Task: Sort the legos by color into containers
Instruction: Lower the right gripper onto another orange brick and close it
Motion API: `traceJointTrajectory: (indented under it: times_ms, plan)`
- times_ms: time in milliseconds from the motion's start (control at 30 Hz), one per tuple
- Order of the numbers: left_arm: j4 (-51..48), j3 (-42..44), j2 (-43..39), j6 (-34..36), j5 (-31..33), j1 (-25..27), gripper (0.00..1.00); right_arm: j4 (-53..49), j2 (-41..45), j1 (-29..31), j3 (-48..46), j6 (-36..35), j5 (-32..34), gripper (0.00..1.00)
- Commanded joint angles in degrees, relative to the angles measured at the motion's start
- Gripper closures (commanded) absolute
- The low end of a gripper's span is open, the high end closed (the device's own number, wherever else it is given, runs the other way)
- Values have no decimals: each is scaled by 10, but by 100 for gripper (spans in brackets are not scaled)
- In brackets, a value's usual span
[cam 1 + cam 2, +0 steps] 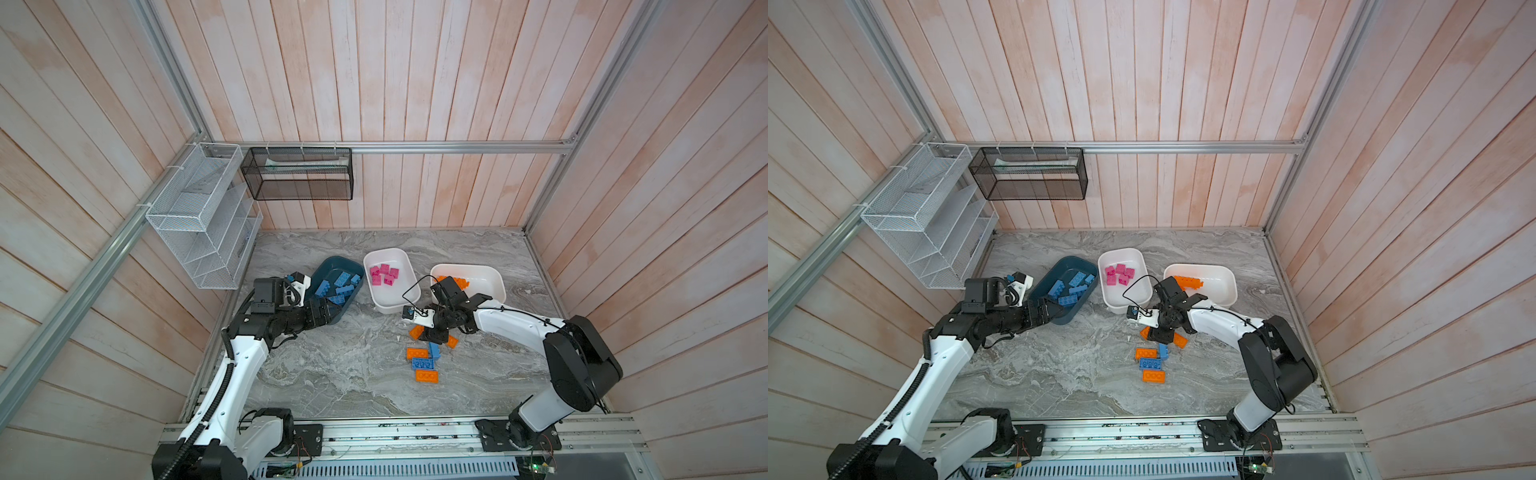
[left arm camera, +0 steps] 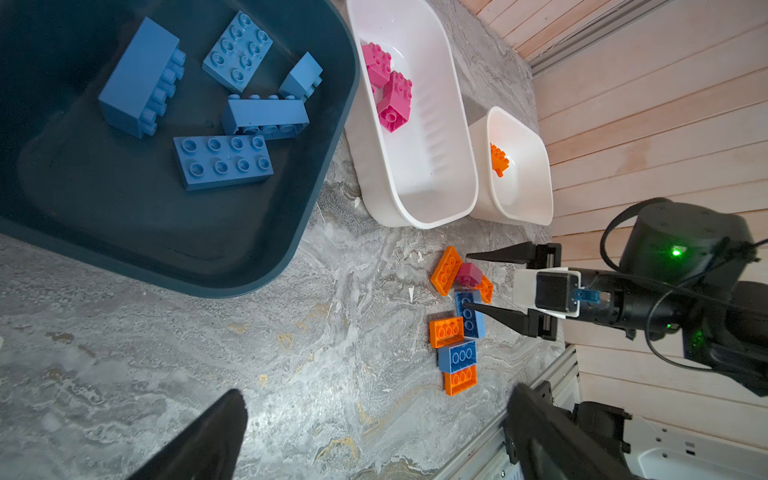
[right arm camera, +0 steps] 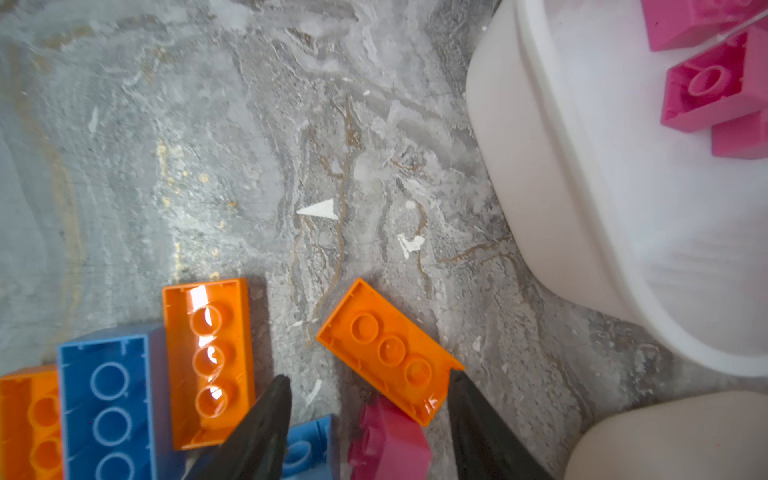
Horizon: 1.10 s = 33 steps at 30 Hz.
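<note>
Pink lego [image 2: 468, 273] sits between right end effector [image 2: 466, 281] jaws.

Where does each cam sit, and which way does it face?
Both top views: high above, looking down on the table; left arm and right arm show.
Left wrist: looks past the teal tub toward loose bricks; open left pincer at the edge.
Right wrist: looks down on a pink brick between the fingers of the right pincer.
Shared: both wrist views show that pink brick.
</note>
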<state>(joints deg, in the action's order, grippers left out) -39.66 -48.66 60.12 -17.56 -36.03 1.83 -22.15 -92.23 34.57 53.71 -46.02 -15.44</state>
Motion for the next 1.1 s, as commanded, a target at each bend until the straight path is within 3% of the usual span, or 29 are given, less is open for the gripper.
traceJointTrajectory:
  times_ms: [0, 267, 667, 800, 900, 1067]
  plan:
    - [-1, -3, -7, 11, -10, -2, 0, -8, -19, -3, 17, -36, 35, 38]
    - [-8, -4, -10, 16, -4, -2, 0, 8, -69, -1, 51, -59, 44, 37]
    - [-12, -2, -12, 18, -5, -1, 0, -22, -122, 5, 93, -62, -2, 38]
    - [-14, -6, -13, 20, -7, -2, 0, -37, -130, 4, 96, -59, -19, 44]
    - [-14, -7, -11, 20, -8, -2, 0, -58, -138, 2, 103, -53, -33, 56]
    - [-15, -8, -12, 20, -8, -1, 0, -61, -133, -3, 86, -48, -26, 63]
